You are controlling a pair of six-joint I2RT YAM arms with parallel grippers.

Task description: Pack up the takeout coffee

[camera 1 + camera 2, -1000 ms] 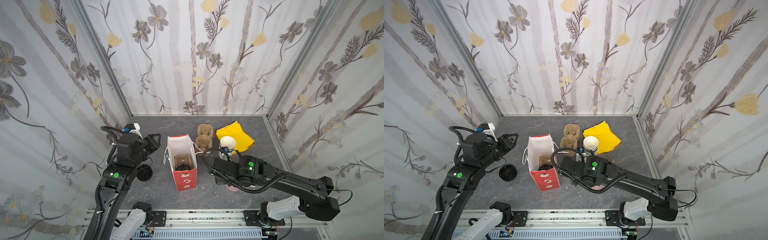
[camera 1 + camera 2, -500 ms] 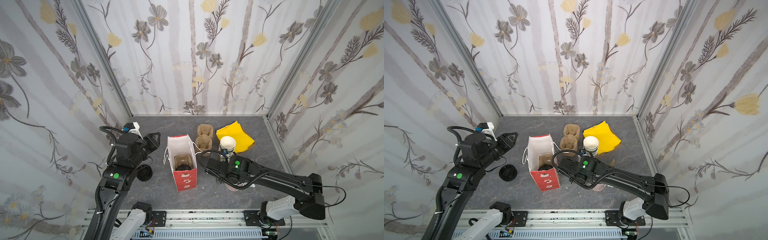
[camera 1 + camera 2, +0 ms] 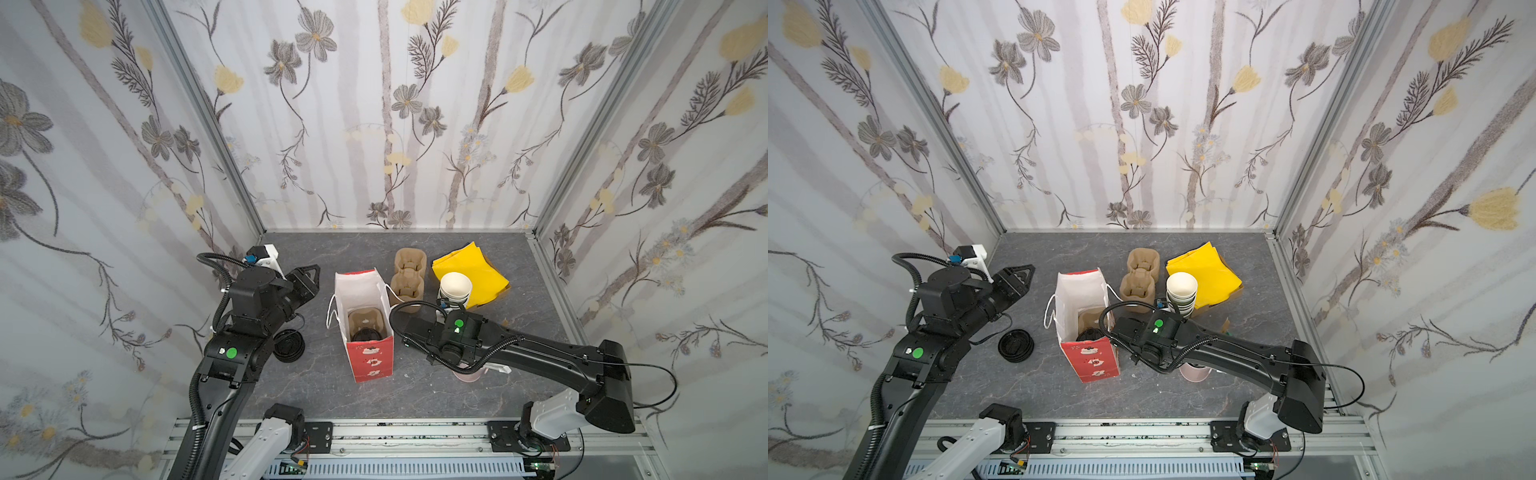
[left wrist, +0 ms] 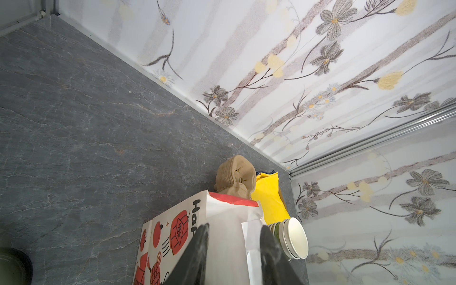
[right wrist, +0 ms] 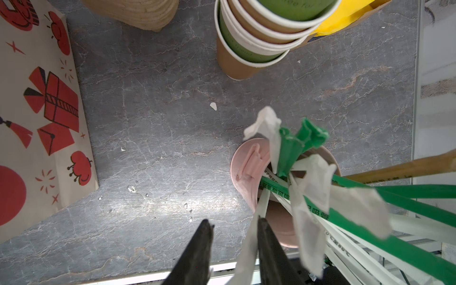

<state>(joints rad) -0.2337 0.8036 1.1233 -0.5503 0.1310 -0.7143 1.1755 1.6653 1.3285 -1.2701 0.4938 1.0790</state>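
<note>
Well, the grey desk carries everything, and the open red-and-white paper bag stands on its middle. Inside the bag lies a pulp cup carrier. The takeout coffee sits in the carrier's pocket nearer my base, with only its black sip lid showing from above. I judge the cup light and its paper wall soft enough to dent, and the smooth lid liable to pop off. It should be held gently across the wall just under the lid's rim, though the bag's sides crowd that spot. My left gripper hangs near the bag, partly spread and empty. My right gripper is just beside the pink cup of straws. Its jaws are narrowly apart, and a white wrapped straw between them touches one finger, not pinched.
</note>
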